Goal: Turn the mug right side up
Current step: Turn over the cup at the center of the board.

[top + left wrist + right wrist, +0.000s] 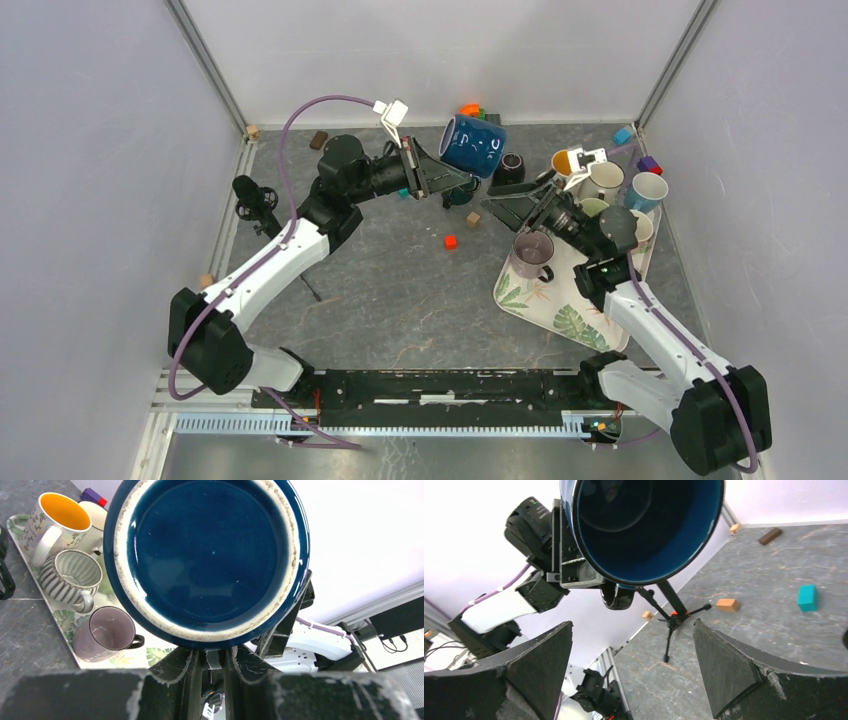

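The dark blue mug (473, 146) is held in the air at the back of the table, tipped on its side with its mouth toward the right arm. My left gripper (445, 180) is shut on its handle. In the left wrist view the mug's glazed base (207, 555) fills the frame just above the nearly closed left gripper (214, 657). In the right wrist view I look into the mug's open mouth (644, 525), with the handle (617, 596) below it. My right gripper (518, 205) is open and empty, a short way right of the mug; it also shows in its own wrist view (634, 665).
A leaf-patterned tray (530, 300) at the right holds several upright mugs, among them a purple one (533, 250). A dark cup (510, 167) stands beyond it. Small red (451, 241) and tan (473, 219) blocks lie mid-table. A black tripod (255, 200) stands at the left.
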